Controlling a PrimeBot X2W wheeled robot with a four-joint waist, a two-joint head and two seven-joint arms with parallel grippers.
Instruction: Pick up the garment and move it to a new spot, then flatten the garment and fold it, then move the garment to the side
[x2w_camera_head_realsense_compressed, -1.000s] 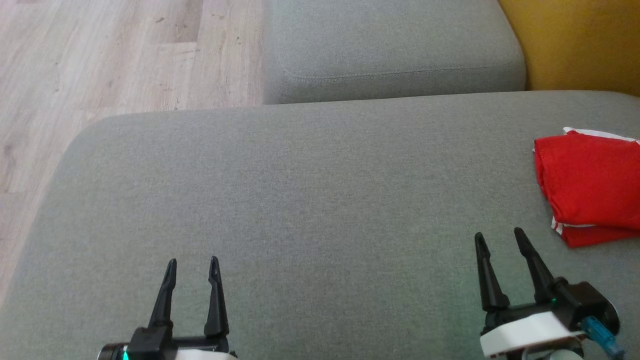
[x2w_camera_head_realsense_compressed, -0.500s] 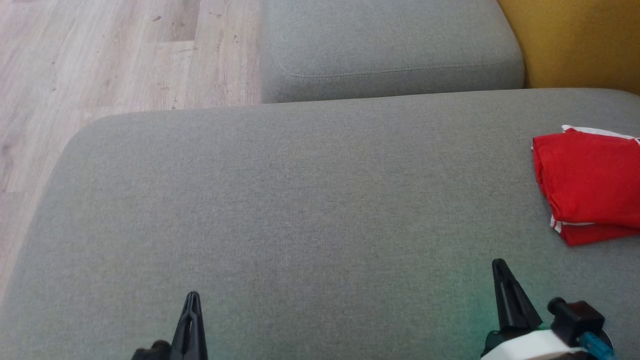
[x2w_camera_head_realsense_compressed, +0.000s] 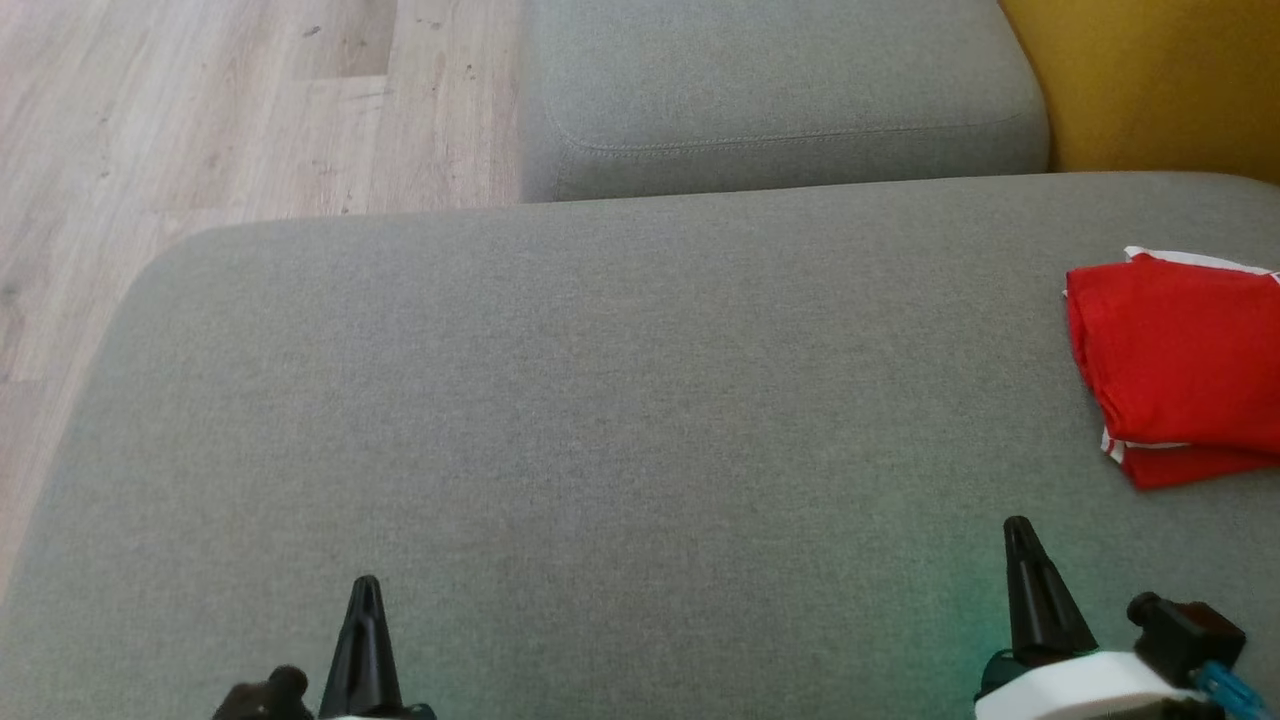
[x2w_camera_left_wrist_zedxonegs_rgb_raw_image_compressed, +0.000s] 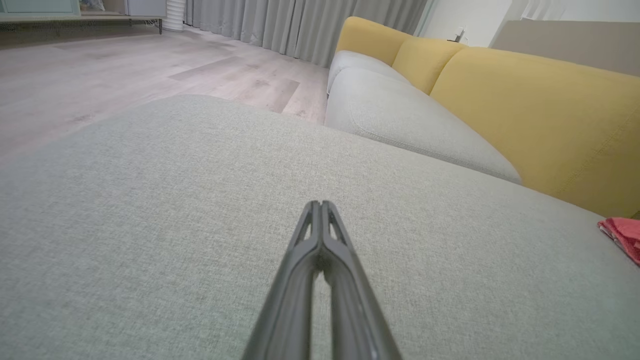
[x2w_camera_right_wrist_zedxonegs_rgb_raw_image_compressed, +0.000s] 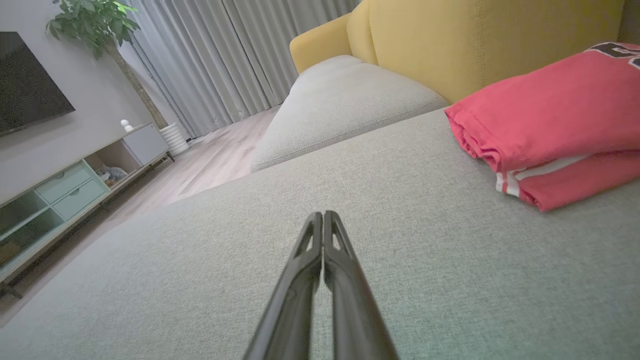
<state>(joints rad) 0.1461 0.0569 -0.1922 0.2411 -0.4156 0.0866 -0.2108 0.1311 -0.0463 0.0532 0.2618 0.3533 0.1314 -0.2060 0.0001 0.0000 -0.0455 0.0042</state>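
Observation:
The garment (x2w_camera_head_realsense_compressed: 1180, 360) is a red folded piece with white stripes, lying at the right edge of the grey cushion (x2w_camera_head_realsense_compressed: 600, 400); it also shows in the right wrist view (x2w_camera_right_wrist_zedxonegs_rgb_raw_image_compressed: 555, 120) and as a red corner in the left wrist view (x2w_camera_left_wrist_zedxonegs_rgb_raw_image_compressed: 622, 235). My left gripper (x2w_camera_head_realsense_compressed: 365, 600) sits low at the bottom left, shut and empty, far from the garment; its fingers meet at the tips (x2w_camera_left_wrist_zedxonegs_rgb_raw_image_compressed: 320, 204). At the bottom right my right gripper (x2w_camera_head_realsense_compressed: 1018, 535) is shut with nothing in it (x2w_camera_right_wrist_zedxonegs_rgb_raw_image_compressed: 320, 215), a short way in front of and left of the garment.
A second grey cushion (x2w_camera_head_realsense_compressed: 780, 90) lies beyond the near one, with a yellow backrest (x2w_camera_head_realsense_compressed: 1150, 80) at the right. Wooden floor (x2w_camera_head_realsense_compressed: 200, 120) runs past the cushion's left edge. In the right wrist view a TV stand (x2w_camera_right_wrist_zedxonegs_rgb_raw_image_compressed: 60, 190), curtains (x2w_camera_right_wrist_zedxonegs_rgb_raw_image_compressed: 225, 55) and a plant (x2w_camera_right_wrist_zedxonegs_rgb_raw_image_compressed: 95, 25) stand far off.
Both grippers went from open to shut, and both drew back toward the bottom of the head view. The garment has stayed where it was.

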